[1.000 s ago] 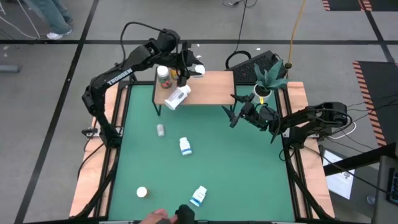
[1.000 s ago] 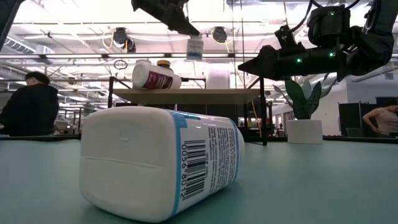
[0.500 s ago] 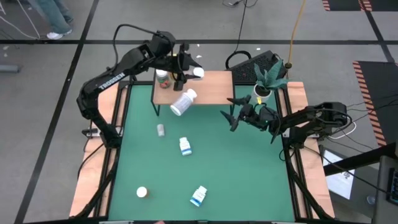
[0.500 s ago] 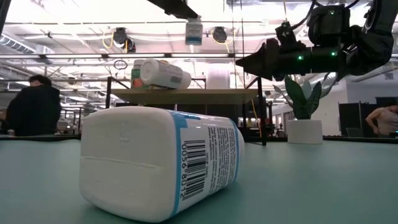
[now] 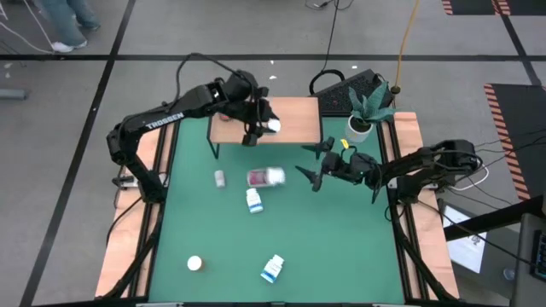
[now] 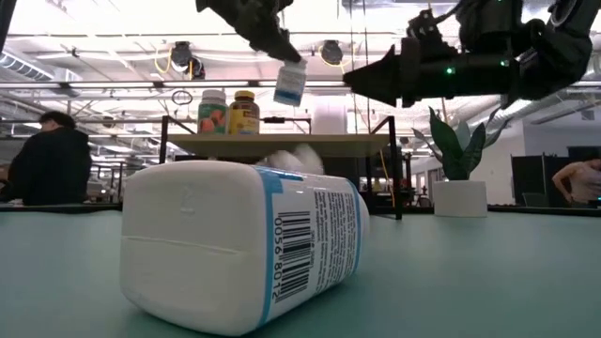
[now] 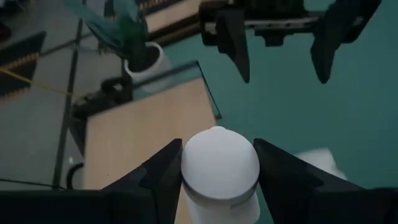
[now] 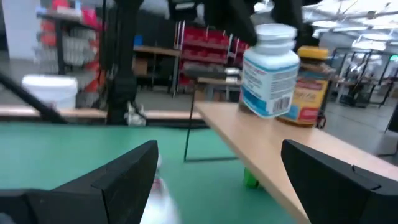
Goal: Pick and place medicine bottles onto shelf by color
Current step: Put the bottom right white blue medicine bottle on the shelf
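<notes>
My left gripper (image 5: 261,122) is over the shelf (image 5: 299,119), shut on a white bottle with a blue label (image 6: 290,83). Two bottles (image 6: 213,111) (image 6: 244,111) stand upright on the shelf's left part. A white bottle with a red label (image 5: 266,176) lies on its side on the green table in front of the shelf. Near it lie a small bottle (image 5: 220,178) and a blue-labelled one (image 5: 254,200). My right gripper (image 5: 305,162) hovers open to the right of the fallen bottle, holding nothing. My left gripper pinches the blue-labelled bottle between its two fingers (image 7: 163,171) at the cap end (image 7: 219,163), one finger on each side. The fingers slant down from the table's left and far side. The bottle is tilted and lifted clear above the shelf top.
A white bottle (image 5: 194,263) and a blue-labelled one (image 5: 273,269) lie toward the near edge; the latter fills the low view (image 6: 244,249). A white plant pot (image 5: 360,126) stands right of the shelf. People show in the room behind (image 6: 47,160).
The red-labelled bottle that lay on the shelf's front left has rolled over the front edge and fallen; it now lies on the green table. My left gripper has carried its bottle from the shelf's far edge toward the near edge and down. My right gripper has shifted left and tipped up.
</notes>
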`<control>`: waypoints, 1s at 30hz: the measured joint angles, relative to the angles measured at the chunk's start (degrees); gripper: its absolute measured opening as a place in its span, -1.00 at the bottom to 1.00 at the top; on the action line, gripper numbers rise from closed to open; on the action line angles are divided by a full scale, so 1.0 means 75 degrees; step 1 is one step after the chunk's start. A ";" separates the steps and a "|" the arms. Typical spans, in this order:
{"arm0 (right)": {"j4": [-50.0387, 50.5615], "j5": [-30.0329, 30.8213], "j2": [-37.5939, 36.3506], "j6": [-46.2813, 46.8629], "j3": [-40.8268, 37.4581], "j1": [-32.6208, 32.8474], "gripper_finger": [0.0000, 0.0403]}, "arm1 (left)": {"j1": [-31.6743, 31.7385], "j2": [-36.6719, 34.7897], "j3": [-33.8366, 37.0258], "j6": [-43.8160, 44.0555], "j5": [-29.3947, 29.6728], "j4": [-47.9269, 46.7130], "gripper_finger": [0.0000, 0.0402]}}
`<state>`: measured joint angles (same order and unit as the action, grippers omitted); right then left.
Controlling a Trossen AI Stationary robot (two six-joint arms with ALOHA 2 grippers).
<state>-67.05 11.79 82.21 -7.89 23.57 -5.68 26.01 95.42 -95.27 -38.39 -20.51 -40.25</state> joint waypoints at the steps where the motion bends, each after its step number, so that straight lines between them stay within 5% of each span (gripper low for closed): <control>1: 0.0267 0.0013 0.0000 -0.0019 0.0103 0.0051 0.66 | -0.0042 0.0003 0.0039 0.0058 0.0019 -0.0047 -0.07; 6: 0.1464 0.0021 0.0003 0.0079 0.0539 0.0197 0.66 | -0.0158 -0.0358 0.0491 0.0412 0.0086 -0.0156 -0.07; 17: 0.1741 0.0044 0.0000 0.0602 0.0548 0.0223 0.66 | -0.0087 -0.2564 0.3148 0.0738 0.0740 0.0676 -0.07; 30: 0.1642 0.0047 -0.0002 0.0963 0.0548 0.0223 0.66 | 0.1223 -0.3966 0.5111 0.0322 0.0807 0.1440 -0.07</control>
<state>-54.74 12.14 82.20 -0.67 27.68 -4.01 35.18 65.67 -56.93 -35.97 -14.46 -29.45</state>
